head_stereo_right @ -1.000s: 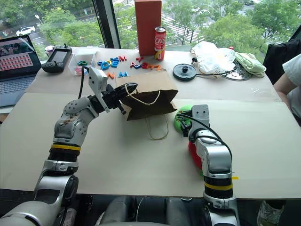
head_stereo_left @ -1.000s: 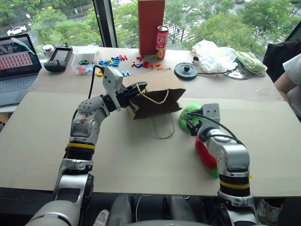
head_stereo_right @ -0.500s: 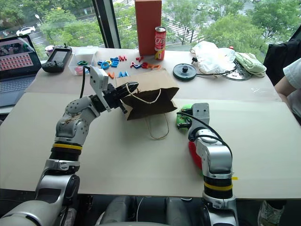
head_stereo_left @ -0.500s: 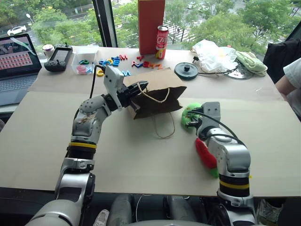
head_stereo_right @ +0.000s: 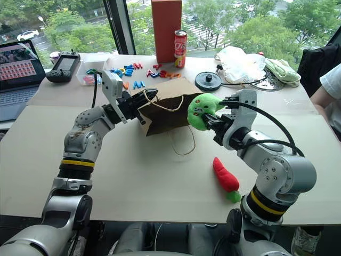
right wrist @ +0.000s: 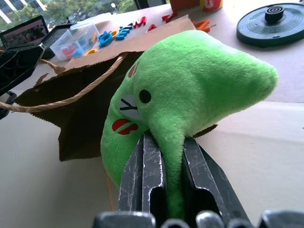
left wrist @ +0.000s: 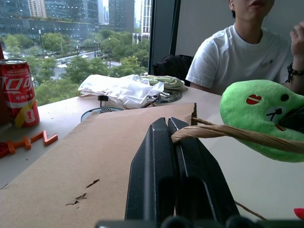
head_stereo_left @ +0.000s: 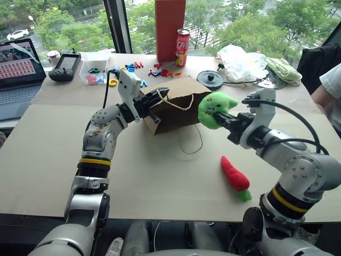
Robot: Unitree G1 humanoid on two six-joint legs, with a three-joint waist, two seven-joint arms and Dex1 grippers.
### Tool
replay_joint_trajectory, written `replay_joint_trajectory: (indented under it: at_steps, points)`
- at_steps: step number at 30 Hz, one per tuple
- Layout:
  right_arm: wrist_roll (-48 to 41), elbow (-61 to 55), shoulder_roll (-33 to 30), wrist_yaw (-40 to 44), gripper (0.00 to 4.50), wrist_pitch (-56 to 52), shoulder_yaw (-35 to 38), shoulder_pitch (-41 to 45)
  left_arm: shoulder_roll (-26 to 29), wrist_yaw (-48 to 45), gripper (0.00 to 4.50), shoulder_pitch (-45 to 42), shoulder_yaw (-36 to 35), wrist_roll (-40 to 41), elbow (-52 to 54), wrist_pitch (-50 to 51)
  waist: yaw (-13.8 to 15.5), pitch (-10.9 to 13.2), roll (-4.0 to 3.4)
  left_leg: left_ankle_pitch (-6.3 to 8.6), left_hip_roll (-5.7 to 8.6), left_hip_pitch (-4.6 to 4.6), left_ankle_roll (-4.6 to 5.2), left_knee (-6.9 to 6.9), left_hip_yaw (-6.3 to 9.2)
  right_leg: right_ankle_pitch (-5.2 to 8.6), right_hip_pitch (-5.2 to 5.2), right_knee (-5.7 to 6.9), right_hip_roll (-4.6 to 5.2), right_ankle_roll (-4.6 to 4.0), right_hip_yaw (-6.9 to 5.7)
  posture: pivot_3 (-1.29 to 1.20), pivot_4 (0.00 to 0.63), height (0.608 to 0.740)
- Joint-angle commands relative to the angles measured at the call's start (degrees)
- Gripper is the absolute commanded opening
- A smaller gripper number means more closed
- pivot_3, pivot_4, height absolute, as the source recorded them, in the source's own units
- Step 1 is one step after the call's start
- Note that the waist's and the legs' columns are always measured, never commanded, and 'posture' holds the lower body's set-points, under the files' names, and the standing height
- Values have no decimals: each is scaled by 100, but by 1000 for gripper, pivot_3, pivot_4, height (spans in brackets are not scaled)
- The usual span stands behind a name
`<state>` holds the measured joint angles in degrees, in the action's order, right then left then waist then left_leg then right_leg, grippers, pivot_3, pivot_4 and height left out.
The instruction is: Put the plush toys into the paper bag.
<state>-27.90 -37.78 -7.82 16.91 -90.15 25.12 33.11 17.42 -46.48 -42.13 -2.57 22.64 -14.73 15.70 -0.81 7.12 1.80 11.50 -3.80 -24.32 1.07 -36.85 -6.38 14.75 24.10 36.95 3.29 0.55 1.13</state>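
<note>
My left end effector (head_stereo_left: 160,97) is pinched shut on the upper twine handle (head_stereo_right: 160,105) of the bag (head_stereo_left: 178,104), which lies on its side on the counter (head_stereo_left: 48,154). I judge that I hold the loop raised so the bag's top lip stays lifted off the lower one and the mouth gapes toward my right arm. The second handle (head_stereo_left: 191,143) lies slack on the counter below the opening.

My right end effector (right wrist: 161,166) is clamped on a fold of the green toy (head_stereo_left: 214,109), squeezing the soft body between both fingers, so the toy hangs off the counter with its face turned toward the bag. It sits just ahead of my right fingers and just beside the bag's mouth, apparently not yet inside it. The red toy (head_stereo_left: 235,176) lies on the counter below and behind that end effector, well apart from the bag, waiting its turn.

Room looks adequate but not generous. The mouth is a shallow dark slot, and the toy looks nearly as tall as the gap, so I would need to go in low and level, under the raised lip and its handle. The slack loop on the counter could snag my fingers. Beyond the bag stand a can (head_stereo_left: 183,47) and a red box (head_stereo_left: 170,26), clear of my path. The near counter edge is far from the bag.
</note>
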Motion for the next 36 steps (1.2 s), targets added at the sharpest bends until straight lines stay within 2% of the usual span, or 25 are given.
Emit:
replay_joint_trajectory:
  at_steps: [1,3,7,13,20,22,26,30,36]
  points:
    - [-80,-121,493,-183,329,-132,-190,125,-28,3,0,-101,-69,112,125,54,1,0,0,0,1,-1,0,0,0,0,0,-1,1,0,0,0,150,740]
    - [-18,-12,802,-332,329,-63,-360,113,-41,8,0,-89,-63,114,162,80,0,0,-1,0,1,-1,0,0,0,0,0,-1,1,0,-1,0,150,740]
    - [229,578,1027,-607,329,502,-699,79,-53,-4,0,-95,-66,104,175,94,-5,1,-1,0,2,-1,0,0,-2,0,2,1,2,0,-1,0,150,740]
    - [346,1372,1046,-667,329,1215,-1012,106,-56,4,0,-127,-74,100,163,106,-4,1,-1,0,3,-4,0,1,-3,0,2,-3,3,0,-2,0,150,740]
    - [306,1794,832,-611,329,1592,-1176,127,-12,-41,0,-159,-74,77,143,92,-7,1,-2,0,2,-4,0,2,-3,0,2,-3,2,0,-2,0,150,740]
    - [316,2062,893,-644,329,1782,-1176,285,-10,-76,0,-145,-47,68,141,87,-8,1,-2,0,2,-3,0,2,-3,0,2,-3,2,0,-3,0,150,740]
    - [743,3641,1200,-1334,329,2833,-947,1201,-101,-101,0,-132,28,66,147,83,-76,3,-5,-2,0,1,1,2,-5,-1,6,1,0,-1,2,0,150,740]
    - [723,4725,1310,-1750,329,3570,-550,1748,-137,-170,0,-100,99,48,206,90,-73,3,-5,-7,0,1,4,6,-8,-1,4,4,-1,-1,-4,0,150,740]
    - [659,5490,1330,-2105,329,4271,-356,1966,-76,-244,0,3,137,48,333,129,-35,4,-7,-6,1,-26,4,12,-13,-1,8,7,7,0,-13,0,150,740]
